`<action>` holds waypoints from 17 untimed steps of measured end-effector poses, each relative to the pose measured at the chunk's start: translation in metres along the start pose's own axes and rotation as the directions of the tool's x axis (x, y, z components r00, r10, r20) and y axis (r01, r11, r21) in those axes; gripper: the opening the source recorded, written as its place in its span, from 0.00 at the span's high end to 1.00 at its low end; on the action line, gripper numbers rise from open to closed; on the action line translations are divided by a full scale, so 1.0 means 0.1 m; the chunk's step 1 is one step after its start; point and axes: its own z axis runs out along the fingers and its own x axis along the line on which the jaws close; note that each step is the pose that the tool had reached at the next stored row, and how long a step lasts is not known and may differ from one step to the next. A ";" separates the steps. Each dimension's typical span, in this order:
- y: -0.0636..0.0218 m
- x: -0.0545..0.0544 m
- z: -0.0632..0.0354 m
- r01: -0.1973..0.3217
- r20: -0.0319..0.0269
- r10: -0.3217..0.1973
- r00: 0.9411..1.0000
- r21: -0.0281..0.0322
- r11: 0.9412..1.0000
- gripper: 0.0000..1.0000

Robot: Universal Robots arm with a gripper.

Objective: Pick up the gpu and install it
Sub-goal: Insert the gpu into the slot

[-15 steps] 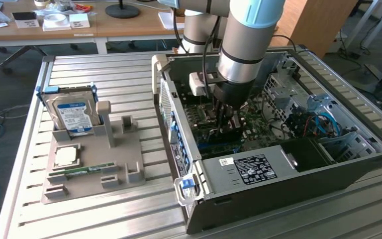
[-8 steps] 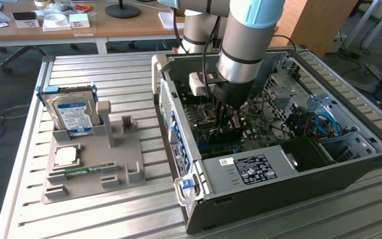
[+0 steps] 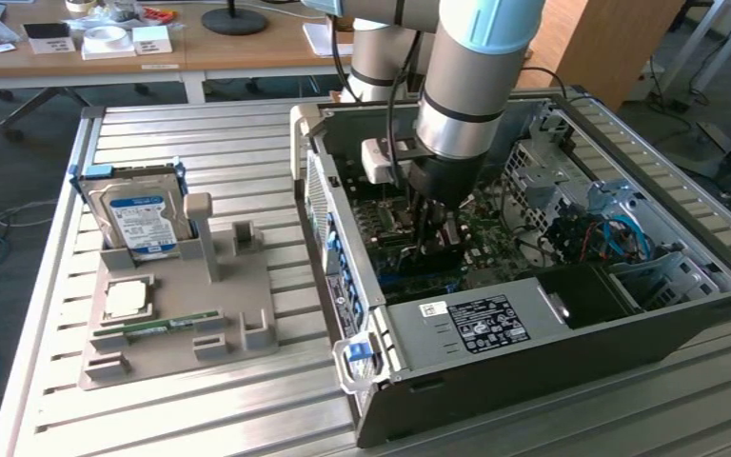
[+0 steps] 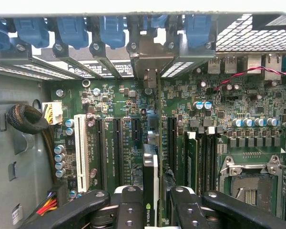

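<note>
Closest to us in the wrist view, the gripper (image 4: 151, 210) has its two black fingers (image 4: 128, 207) drawn in against the gpu (image 4: 150, 186), a thin card seen edge-on with a green logo on its near end, so the jaws stand partly closed and clamped on the card's two faces. We see the card held upright over the green motherboard (image 4: 133, 124), its long edge running in line with the dark expansion slots (image 4: 172, 136); whether it is touching a slot or hanging just above one we cannot tell. Beside those slots lies a long white slot (image 4: 79, 145), and further along the board an empty processor socket (image 4: 250, 183) with its metal frame. Beyond the card, at the case's rear wall, a row of blue bracket clips (image 4: 71, 31) sits above the slot openings. In the exterior view, the arm (image 3: 474, 86) reaches straight down into the open computer case (image 3: 531, 362), which lies on its side on a slatted metal table (image 3: 187, 409). To the exterior view's left of the case, we see a grey parts holder (image 3: 175, 324) carrying a hard drive (image 3: 137, 214) with a blue label standing upright, a processor chip (image 3: 127, 297) lying flat, and a narrow green memory stick (image 3: 156, 328). Farthest off stands a wooden desk (image 3: 187, 52) with small boxes on it.
</note>
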 end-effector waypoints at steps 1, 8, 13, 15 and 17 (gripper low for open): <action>0.000 0.00 0.000 0.000 0.000 0.000 1.000 0.000 1.000 0.74; 0.005 0.00 0.000 0.000 0.000 0.000 1.000 0.000 1.000 0.74; 0.009 0.00 0.000 0.000 0.000 0.000 1.000 0.000 1.000 0.74; 0.010 0.00 0.000 0.000 0.000 0.000 1.000 0.000 1.000 0.74; 0.011 0.00 0.000 0.000 0.000 0.000 1.000 0.000 1.000 0.74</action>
